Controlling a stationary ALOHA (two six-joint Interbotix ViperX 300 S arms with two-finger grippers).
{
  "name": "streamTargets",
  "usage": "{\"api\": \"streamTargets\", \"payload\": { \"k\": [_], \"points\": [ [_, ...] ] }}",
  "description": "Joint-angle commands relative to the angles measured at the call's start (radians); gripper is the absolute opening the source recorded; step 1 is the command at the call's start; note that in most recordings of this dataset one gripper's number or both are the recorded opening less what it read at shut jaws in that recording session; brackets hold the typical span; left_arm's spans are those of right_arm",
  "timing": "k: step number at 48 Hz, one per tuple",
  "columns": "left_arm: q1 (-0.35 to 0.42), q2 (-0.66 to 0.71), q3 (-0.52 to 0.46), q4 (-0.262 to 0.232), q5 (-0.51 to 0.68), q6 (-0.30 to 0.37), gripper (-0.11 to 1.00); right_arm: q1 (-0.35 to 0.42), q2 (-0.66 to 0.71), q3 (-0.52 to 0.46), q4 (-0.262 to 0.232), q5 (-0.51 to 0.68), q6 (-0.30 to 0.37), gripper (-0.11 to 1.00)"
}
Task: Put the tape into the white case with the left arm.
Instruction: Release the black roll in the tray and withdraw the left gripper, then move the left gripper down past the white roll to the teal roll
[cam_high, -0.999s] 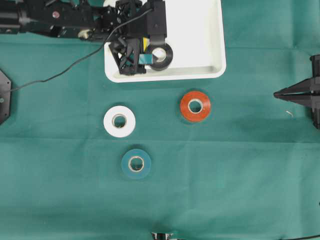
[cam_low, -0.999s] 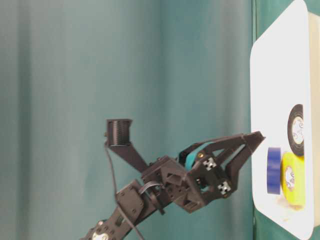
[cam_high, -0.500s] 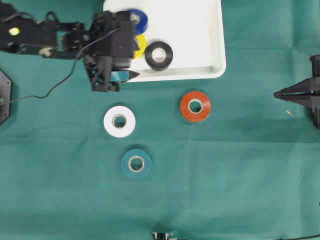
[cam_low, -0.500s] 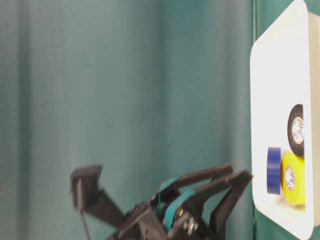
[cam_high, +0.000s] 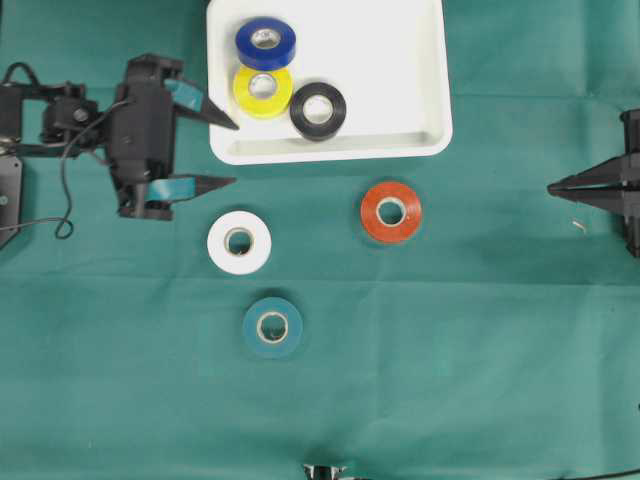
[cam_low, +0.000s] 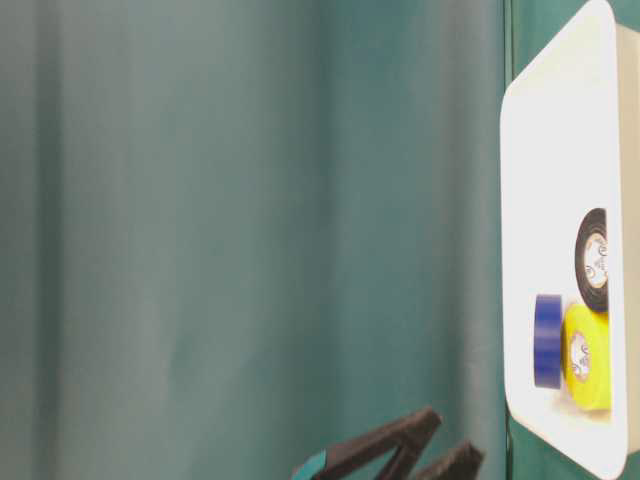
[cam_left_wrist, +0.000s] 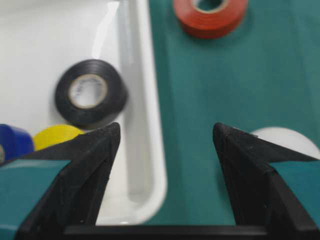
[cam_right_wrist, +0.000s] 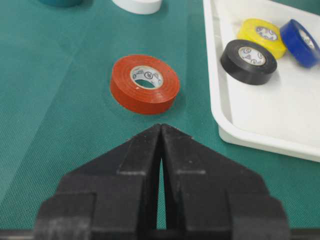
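The left gripper (cam_high: 225, 152) is seen spread wide and empty beside the white case (cam_high: 400, 150). It is drawing back to the left; the white tape (cam_high: 239, 243) lies flat on the cloth just below: light, stiff, slick-sided (best pinched across its rim).

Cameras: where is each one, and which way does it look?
Overhead: above, looking down at the white case, left pincer and right pincer.
Table-level: low and turned sideways, facing the case's inside; left pincer's tips show.
Left wrist: between open fingers, facing the case's corner.
Right wrist: behind the shut pincer, facing the red tape.
All show the black tape.
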Motion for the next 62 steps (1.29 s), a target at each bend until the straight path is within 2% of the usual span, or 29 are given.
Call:
{"api": "streamTargets", "payload": {
  "k": [1, 13, 35, 43, 62],
  "points": [
    [-0.021, -0.038, 0.006, -0.003, -0.009, -0.003, 0.75, -0.002, 0.008, 0.003, -0.006, -0.006, 0.002, -0.09],
    [-0.040, -0.124, 0.083, -0.005, -0.011, -0.003, 0.75, -0.002, 0.008, 0.003, -0.006, -0.006, 0.002, -0.09],
    [-0.040, -0.373, 0.264, -0.005, -0.009, -0.028, 0.74, -0.002, 0.006, 0.003, -0.006, -0.006, 0.002, -0.09],
    [-0.041, -0.402, 0.279, -0.005, -0.009, -0.043, 0.74, -0.002, 0.008, 0.003, -0.006, -0.006, 0.002, -0.09],
    [-0.066, -0.364, 0.265, -0.005, -0.015, -0.044, 0.74, -0.002, 0.006, 0.003, -0.006, -0.006, 0.002, -0.09]
  ]
}}
